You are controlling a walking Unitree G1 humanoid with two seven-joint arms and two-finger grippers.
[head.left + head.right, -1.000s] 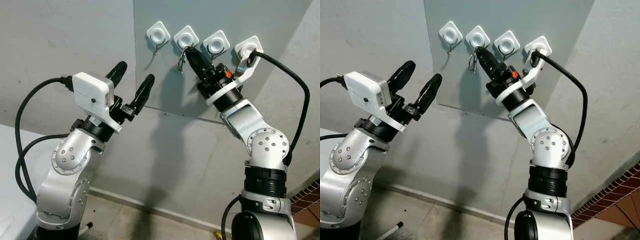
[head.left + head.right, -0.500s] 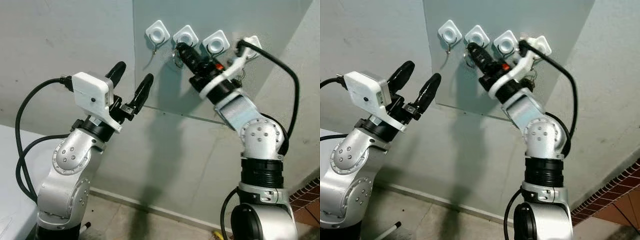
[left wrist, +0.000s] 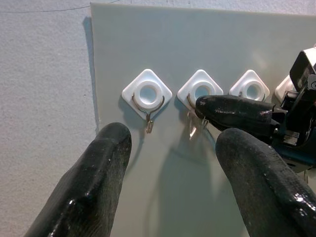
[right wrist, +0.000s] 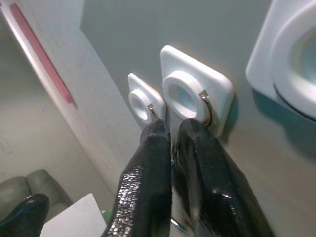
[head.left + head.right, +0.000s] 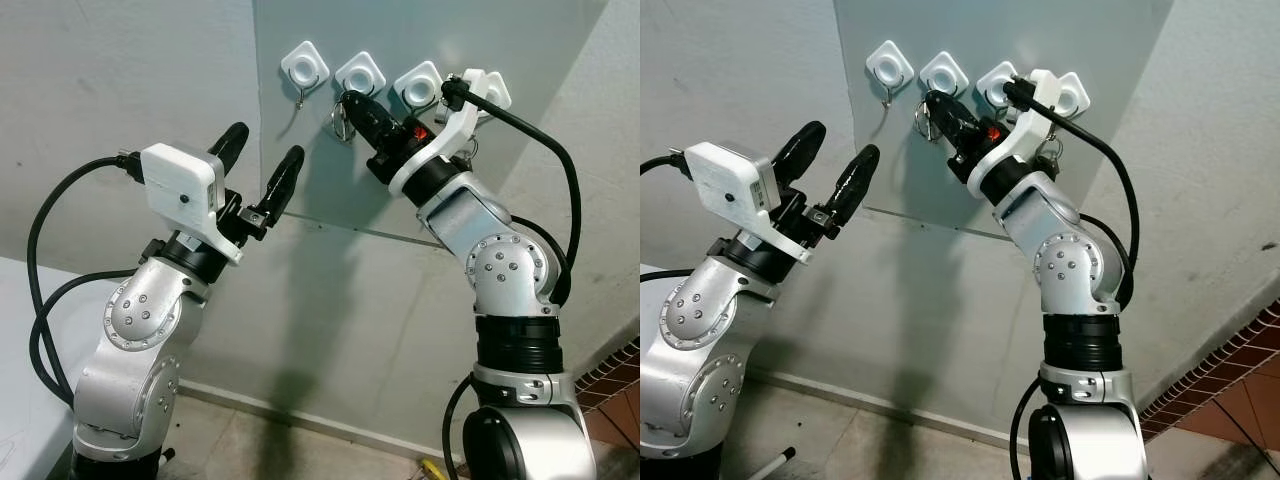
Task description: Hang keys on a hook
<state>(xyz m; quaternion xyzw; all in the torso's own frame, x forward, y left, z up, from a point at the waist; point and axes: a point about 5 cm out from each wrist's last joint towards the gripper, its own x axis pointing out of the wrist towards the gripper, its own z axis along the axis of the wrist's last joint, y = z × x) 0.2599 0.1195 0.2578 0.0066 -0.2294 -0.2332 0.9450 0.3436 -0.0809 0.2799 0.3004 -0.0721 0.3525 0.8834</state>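
Four white diamond-shaped hooks sit in a row on a grey panel (image 5: 330, 180): first hook (image 5: 304, 65), second hook (image 5: 358, 72), third hook (image 5: 418, 83), and a fourth partly behind my right wrist. My right gripper (image 5: 350, 101) is shut, its tip just under the second hook (image 4: 195, 96). A bunch of keys (image 5: 341, 122) on a ring dangles at that tip, touching the panel. In the left wrist view a key (image 3: 192, 130) hangs below the second hook (image 3: 200, 92). My left gripper (image 5: 265, 146) is open, held apart to the left, below the first hook (image 3: 146, 94).
The panel is fixed to a rough grey wall. The right arm's black cable (image 5: 560, 170) loops out past the fourth hook. A white surface (image 5: 20, 380) lies at lower left, and red floor tiles (image 5: 615, 400) at lower right.
My right gripper has stayed about where it was with the keys, under the second hook, and its wrist has turned. The left arm has held still.
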